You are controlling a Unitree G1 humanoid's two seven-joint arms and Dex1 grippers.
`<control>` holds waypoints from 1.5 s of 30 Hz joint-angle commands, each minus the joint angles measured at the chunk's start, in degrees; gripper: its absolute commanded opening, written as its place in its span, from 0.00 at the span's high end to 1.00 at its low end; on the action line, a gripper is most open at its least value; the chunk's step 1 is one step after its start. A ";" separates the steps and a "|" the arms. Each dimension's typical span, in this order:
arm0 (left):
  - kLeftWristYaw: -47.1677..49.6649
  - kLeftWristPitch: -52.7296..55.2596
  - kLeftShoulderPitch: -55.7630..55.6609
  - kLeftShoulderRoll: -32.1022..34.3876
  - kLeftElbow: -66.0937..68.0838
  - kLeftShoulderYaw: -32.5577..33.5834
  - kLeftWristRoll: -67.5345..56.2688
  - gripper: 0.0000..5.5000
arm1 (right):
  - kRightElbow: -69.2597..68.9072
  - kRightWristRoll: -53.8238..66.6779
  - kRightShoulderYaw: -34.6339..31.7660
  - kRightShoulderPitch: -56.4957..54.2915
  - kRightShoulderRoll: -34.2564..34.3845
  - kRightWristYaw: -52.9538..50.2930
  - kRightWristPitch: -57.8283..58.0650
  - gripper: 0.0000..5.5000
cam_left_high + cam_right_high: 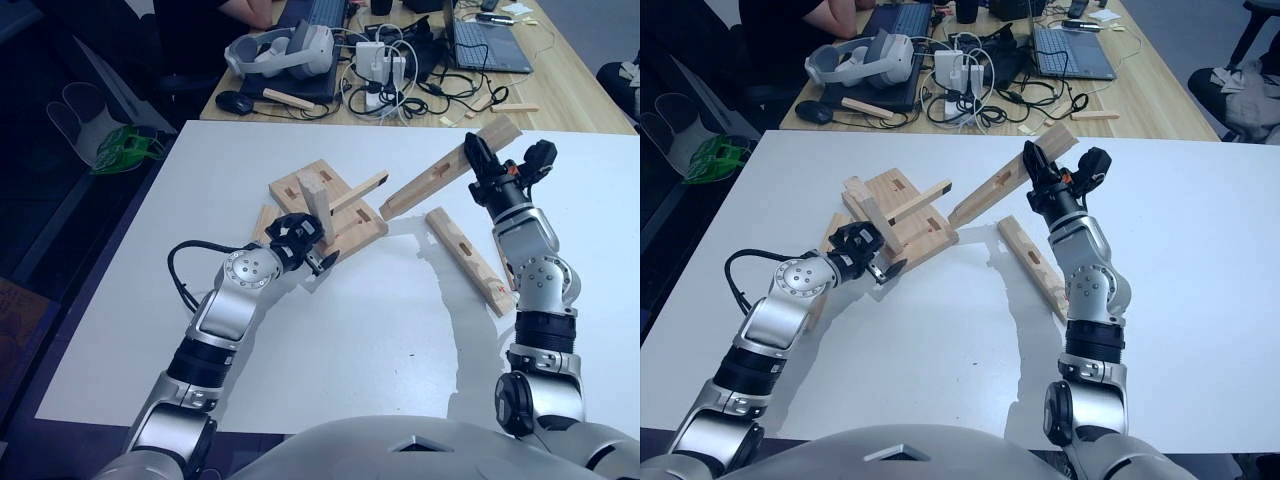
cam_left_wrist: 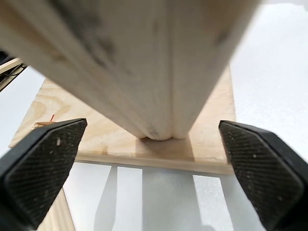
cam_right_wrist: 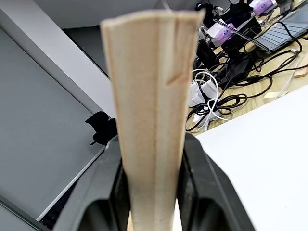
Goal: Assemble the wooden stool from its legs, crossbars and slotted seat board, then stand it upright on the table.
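The seat board (image 1: 290,187) lies flat on the white table (image 1: 350,340), left of centre, so its slots face up and take parts pushed in from above. An upright leg (image 1: 314,195) stands on it, and a crossbar (image 1: 362,190) juts out from the leg, raised above the board; whether that bar sits in a slot I cannot tell. The left gripper (image 1: 312,250) is at the board's near edge with its jaws spread wide to either side of the upright leg, not touching it, probably placed to steady or grasp the leg. The right gripper (image 3: 153,192) is over the far right of the table, jaws pinching a tilted leg (image 1: 430,180) near its upper end. The low end of that leg is down by the table just beside the board's right corner, an angle that seems meant to bring it toward the board. A lying leg (image 1: 465,255), slotted, rests flat near the right arm, apart from the board, likely waiting its turn. No writing on the wood can be read; only a small red mark shows on the board in the left wrist view
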 commanded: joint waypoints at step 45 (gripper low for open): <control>-6.39 -5.67 1.64 1.79 -1.00 4.29 -9.31 0.07 | 7.37 -20.65 10.61 0.59 -5.36 19.59 0.77 0.81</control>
